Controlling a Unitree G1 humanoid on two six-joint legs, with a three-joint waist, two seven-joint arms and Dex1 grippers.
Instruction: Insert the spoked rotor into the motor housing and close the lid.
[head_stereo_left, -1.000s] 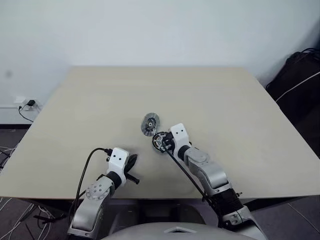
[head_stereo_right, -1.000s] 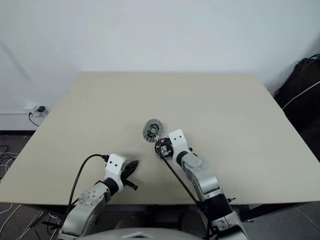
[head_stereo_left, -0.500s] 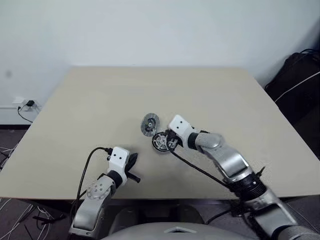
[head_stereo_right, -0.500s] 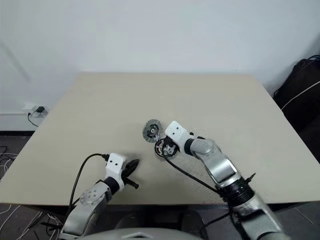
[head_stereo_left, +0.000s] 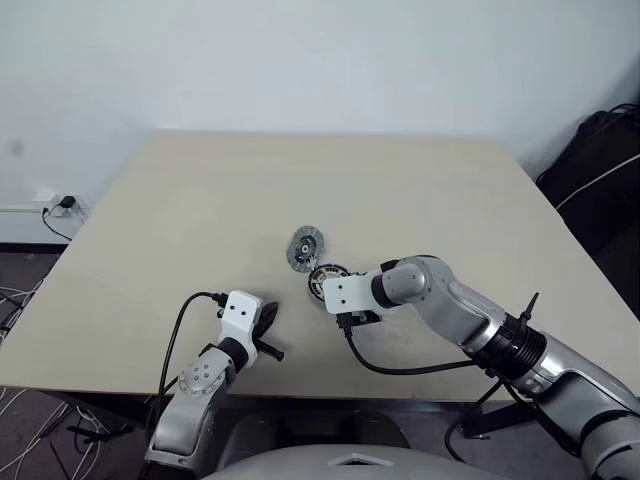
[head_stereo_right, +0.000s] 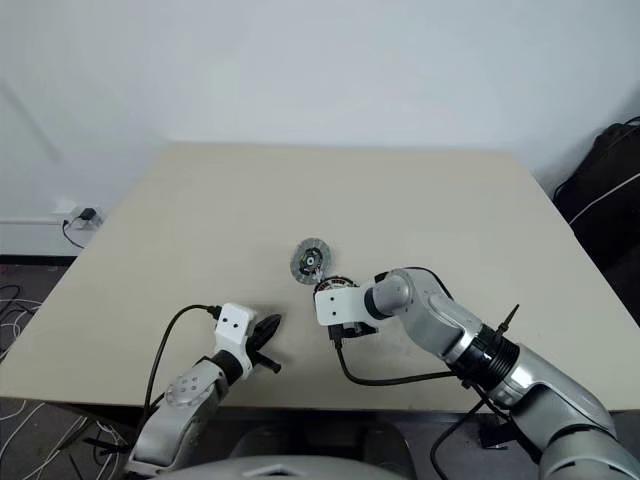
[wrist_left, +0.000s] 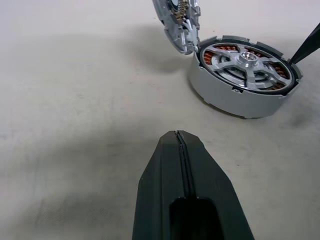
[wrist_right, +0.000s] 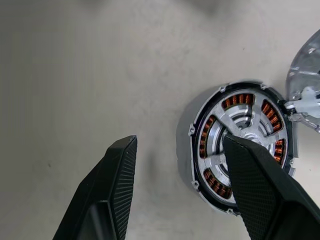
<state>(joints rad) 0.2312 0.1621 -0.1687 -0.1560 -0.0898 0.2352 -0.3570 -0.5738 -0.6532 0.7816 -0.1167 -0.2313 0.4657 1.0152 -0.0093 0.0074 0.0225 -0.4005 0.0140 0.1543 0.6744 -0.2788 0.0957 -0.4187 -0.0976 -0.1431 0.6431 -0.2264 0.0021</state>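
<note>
The right gripper (wrist_right: 175, 200) hangs over the motor housing (wrist_right: 242, 145) at frame centre, jaws apart and empty. The spoked rotor (wrist_left: 246, 61) sits inside the housing. The lid (head_stereo_left: 305, 246) leans tilted against its rim on the worktop (head_stereo_left: 180, 220). The left gripper (wrist_left: 178, 145), lower left, has jaws together.

The motor housing (wrist_right: 240, 145) just ahead of my right fingers (wrist_right: 257, 187) looks like brushed silvery metal on its outer wall, with glossy copper-brown windings inside; the spoked rotor (wrist_left: 246, 61) seated in it is bright, smooth metal with a polished hub; the lid (wrist_left: 180, 22), leaning tilted against the housing's far side from my left pincer (wrist_left: 178, 137), is silver-grey metal with a dull sheen; my own fingers are matt black plastic, the right ones finely textured on the pads; the table (head_stereo_left: 200, 220) beneath is a matt beige surface, faintly speckled.
</note>
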